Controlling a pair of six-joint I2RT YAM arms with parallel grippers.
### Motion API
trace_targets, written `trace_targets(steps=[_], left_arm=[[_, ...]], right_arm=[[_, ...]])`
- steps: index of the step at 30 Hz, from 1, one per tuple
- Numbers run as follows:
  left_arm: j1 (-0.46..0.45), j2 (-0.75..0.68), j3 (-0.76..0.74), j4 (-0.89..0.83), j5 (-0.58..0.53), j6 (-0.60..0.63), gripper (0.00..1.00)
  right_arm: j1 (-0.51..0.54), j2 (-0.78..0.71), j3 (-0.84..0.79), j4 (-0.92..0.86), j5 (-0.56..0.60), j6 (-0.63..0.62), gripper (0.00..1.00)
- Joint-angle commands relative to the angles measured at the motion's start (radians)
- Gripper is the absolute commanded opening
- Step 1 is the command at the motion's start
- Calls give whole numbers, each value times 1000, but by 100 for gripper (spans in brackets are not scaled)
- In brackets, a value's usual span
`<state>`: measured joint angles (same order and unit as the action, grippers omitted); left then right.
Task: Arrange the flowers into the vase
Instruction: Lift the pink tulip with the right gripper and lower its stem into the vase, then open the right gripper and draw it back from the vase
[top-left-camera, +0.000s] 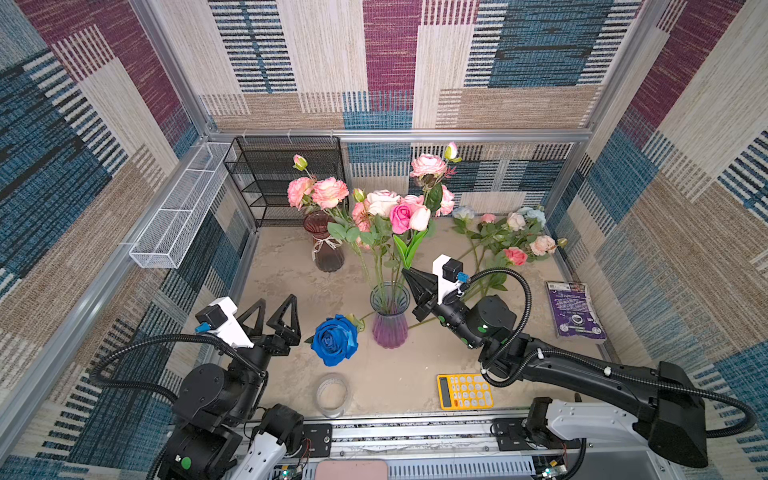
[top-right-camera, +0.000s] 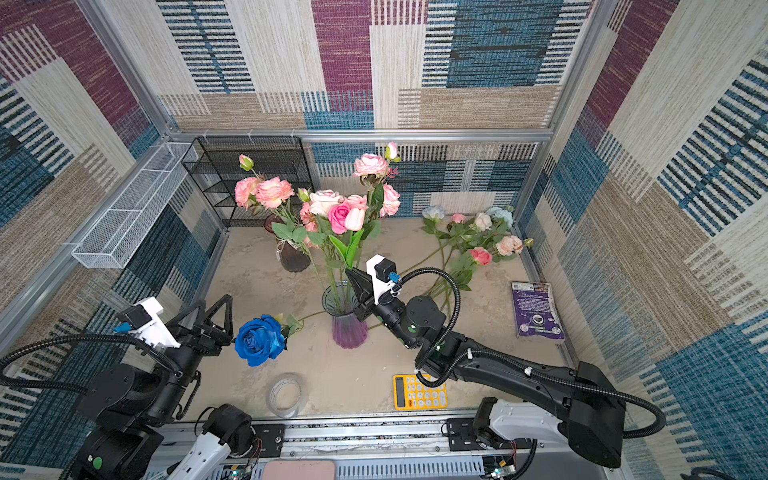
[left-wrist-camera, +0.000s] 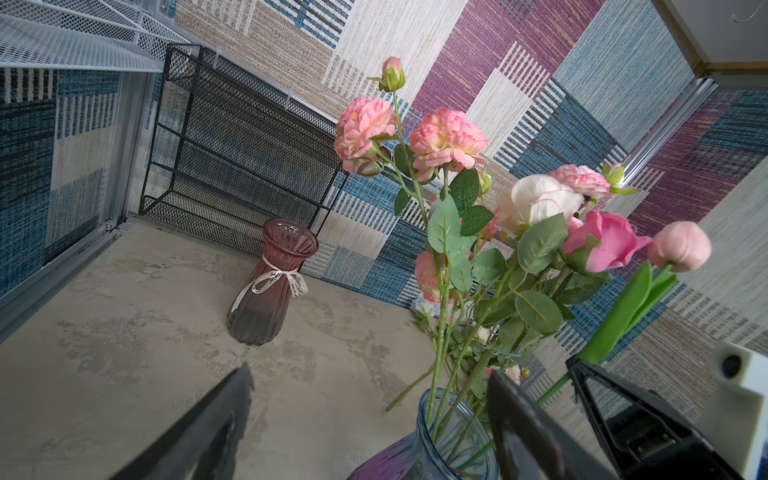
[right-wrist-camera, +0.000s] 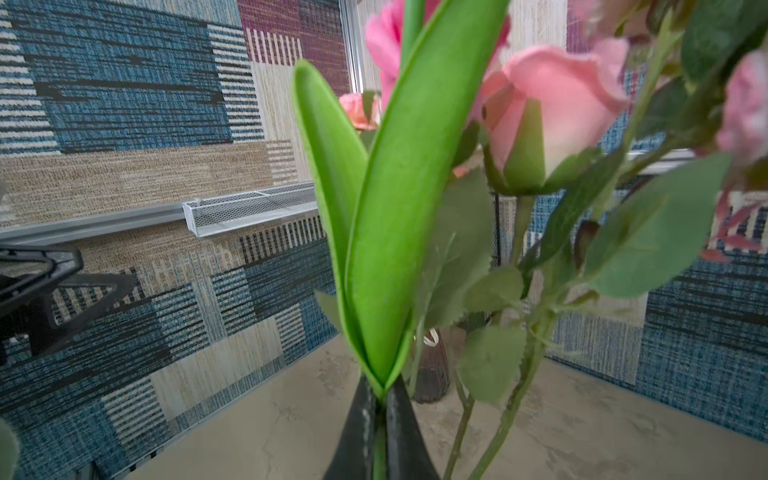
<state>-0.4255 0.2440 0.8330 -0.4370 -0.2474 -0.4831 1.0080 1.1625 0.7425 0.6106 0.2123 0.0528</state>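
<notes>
Flower: pale pink long-stemmed tulip (left-wrist-camera: 679, 245) stood near-upright in ribbed blue-purple glass vase (top-left-camera: 390, 328).
Right gripper (right-wrist-camera: 379, 390): pinched its stem near rim.
Left gripper (top-left-camera: 276, 300): spread.

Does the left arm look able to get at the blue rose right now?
Probably yes. The left gripper, jaws open, sits beside the blue rose, which leans out of the vase with nothing between them. The right gripper, shut on a tulip, is elsewhere.
</notes>
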Motion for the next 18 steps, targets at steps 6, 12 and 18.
trace_targets(steps=[6, 12, 18], left_arm=[[1, 9, -14, 27, 7, -8, 89], [1, 13, -15, 25, 10, -8, 89], [2, 14, -15, 15, 11, -8, 89]], right_arm=[[0, 18, -52, 3, 5, 82, 0], [-1, 48, -17, -167, -5, 162, 16], [0, -6, -12, -319, -64, 228, 47]])
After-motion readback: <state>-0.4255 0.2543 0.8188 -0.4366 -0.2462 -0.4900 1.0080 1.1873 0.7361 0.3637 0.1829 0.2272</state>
